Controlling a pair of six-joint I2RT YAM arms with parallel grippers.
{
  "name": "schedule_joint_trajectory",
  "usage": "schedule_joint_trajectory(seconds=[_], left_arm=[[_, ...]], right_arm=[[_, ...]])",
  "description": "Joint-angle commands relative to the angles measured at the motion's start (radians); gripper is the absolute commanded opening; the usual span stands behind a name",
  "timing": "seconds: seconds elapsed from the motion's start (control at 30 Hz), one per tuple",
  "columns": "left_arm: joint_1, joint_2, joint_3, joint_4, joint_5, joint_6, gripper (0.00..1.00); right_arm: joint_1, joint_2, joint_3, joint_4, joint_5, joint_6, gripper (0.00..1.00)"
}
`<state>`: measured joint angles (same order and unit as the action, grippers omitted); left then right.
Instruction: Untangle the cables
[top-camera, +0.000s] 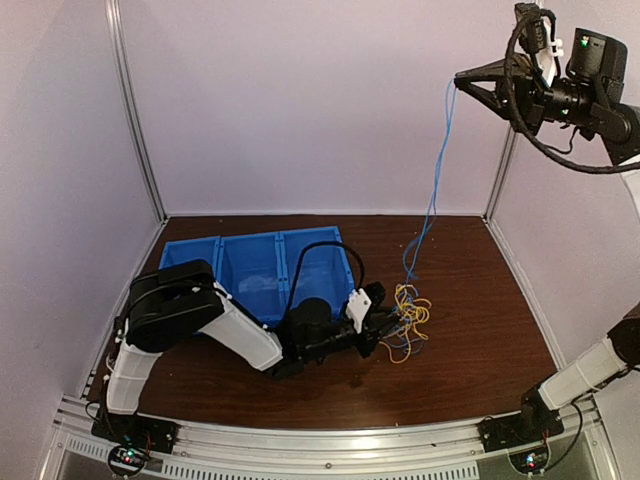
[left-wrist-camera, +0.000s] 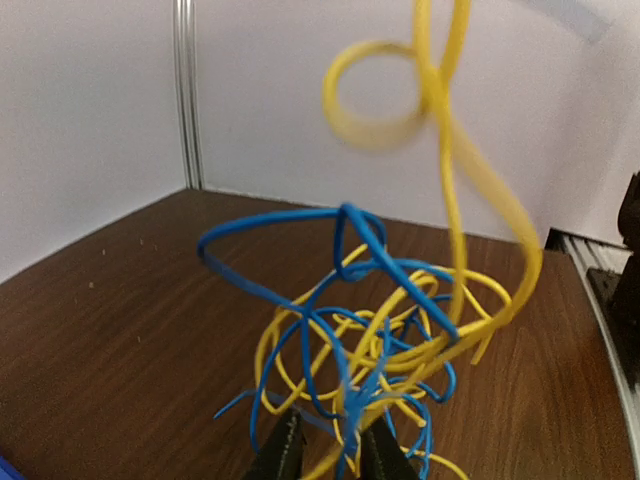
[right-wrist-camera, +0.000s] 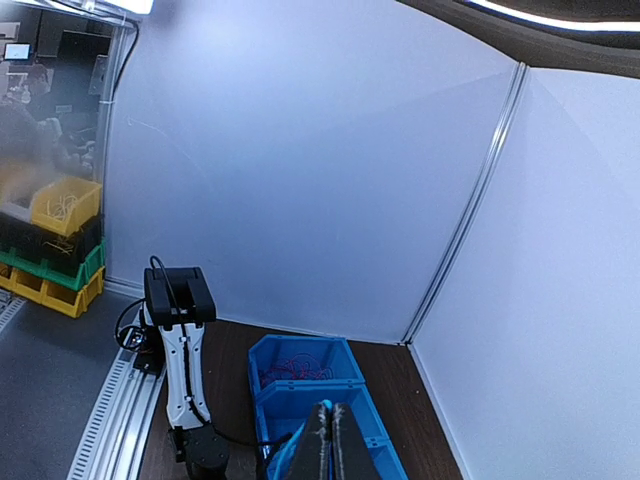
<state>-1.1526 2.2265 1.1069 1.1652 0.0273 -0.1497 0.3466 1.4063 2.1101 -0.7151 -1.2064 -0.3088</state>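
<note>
Top view, left gripper: I am reaching my left gripper (top-camera: 388, 318) low across the table (top-camera: 480, 330), and its tip is sitting at the left edge of the cables (top-camera: 408, 322).
Top view, cables: a blue and yellow tangle is hanging above the table, just right of the bin (top-camera: 255, 262).
Top view, right gripper: I am holding my right gripper (top-camera: 458, 82) high on the right. Its jaws are pressing together on the blue cable (top-camera: 437, 170), which is hanging from the tip down into the tangle.
Left wrist, fingertips: my fingertips (left-wrist-camera: 288, 450) are standing slightly apart at the bottom edge, with blue and yellow strands running between them. I cannot tell whether they are pinching those strands.
Left wrist, cables: the tangle is sitting right in front of the fingertips, with one yellow loop (left-wrist-camera: 375, 95) rising well above it.
Right wrist, fingers: my fingers (right-wrist-camera: 322, 440) are lying closed against each other, pointing level from high up.
Right wrist, bin: the bin is sitting below, with red wires (right-wrist-camera: 298, 370) lying in its far compartment and my left arm (right-wrist-camera: 180, 340) standing beside it.
</note>
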Motion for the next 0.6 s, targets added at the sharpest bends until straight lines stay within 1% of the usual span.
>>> schedule_joint_trajectory(seconds=[0.0, 0.17, 0.3, 0.47, 0.57], left_arm=[[0.005, 0.037, -0.043, -0.130, 0.016, -0.018, 0.21], [0.005, 0.024, -0.071, -0.130, 0.020, -0.014, 0.22], [0.004, -0.035, -0.145, -0.080, 0.021, -0.022, 0.24], [0.004, -0.143, -0.273, -0.034, 0.010, -0.032, 0.24], [0.002, -0.209, -0.337, -0.017, -0.001, -0.039, 0.27]], right_arm=[[-0.006, -0.039, -0.024, 0.136, -0.062, 0.041, 0.00], [-0.023, -0.056, -0.028, 0.140, -0.051, 0.043, 0.00], [-0.026, -0.074, -0.086, 0.117, -0.032, 0.012, 0.00], [-0.026, -0.118, -0.245, 0.110, 0.012, -0.028, 0.00], [-0.027, -0.143, -0.366, 0.119, 0.027, -0.050, 0.00]])
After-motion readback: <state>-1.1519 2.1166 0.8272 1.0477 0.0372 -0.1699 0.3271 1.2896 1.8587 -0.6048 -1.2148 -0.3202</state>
